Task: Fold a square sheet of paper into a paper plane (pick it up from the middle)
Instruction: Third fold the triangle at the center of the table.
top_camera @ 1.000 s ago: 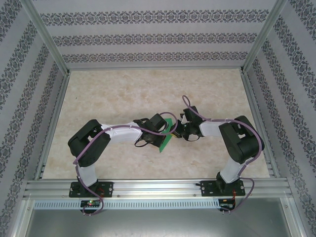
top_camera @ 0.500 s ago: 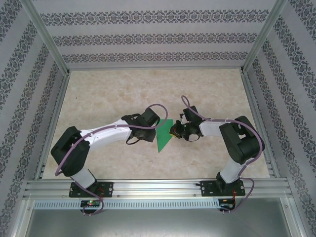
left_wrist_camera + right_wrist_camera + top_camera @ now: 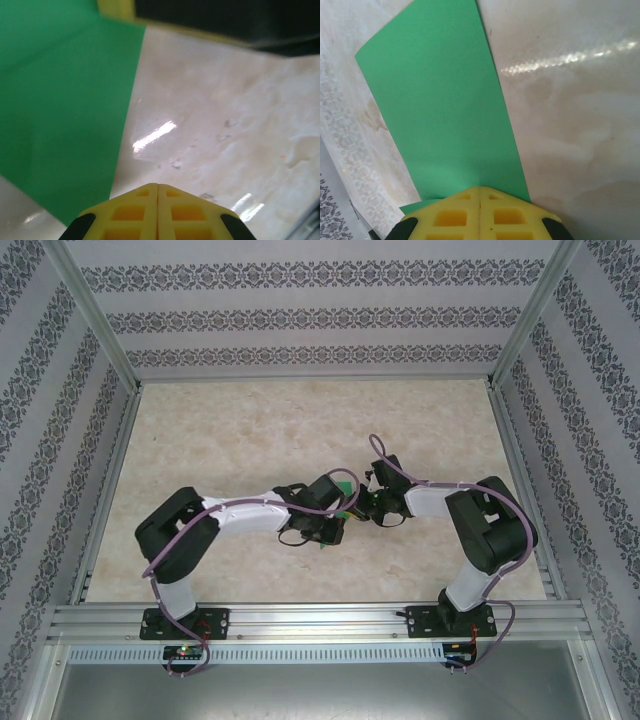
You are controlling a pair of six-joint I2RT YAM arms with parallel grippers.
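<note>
The green paper [image 3: 65, 115] lies folded on the marble table, a long flat strip in the right wrist view [image 3: 445, 100]. From above only slivers of the paper [image 3: 346, 490] show between the two wrists. My right gripper [image 3: 480, 189] is shut, and the paper runs flat under its yellow tips, with a second layer peeking out at lower left. My left gripper [image 3: 158, 186] is shut with nothing between its fingers. It points at bare table just right of the paper's edge. In the top view the left gripper [image 3: 333, 528] and right gripper [image 3: 353, 505] nearly meet.
The marble table [image 3: 250, 430] is ringed by an aluminium frame [image 3: 110, 350] and patterned walls. Bare tabletop stretches behind and to both sides of the arms. The right gripper's black and yellow body [image 3: 210, 20] sits close ahead of the left wrist camera.
Half a second ago the left arm had swung out left, baring a green triangle of paper. It has come back over the paper. The right arm has held still.
</note>
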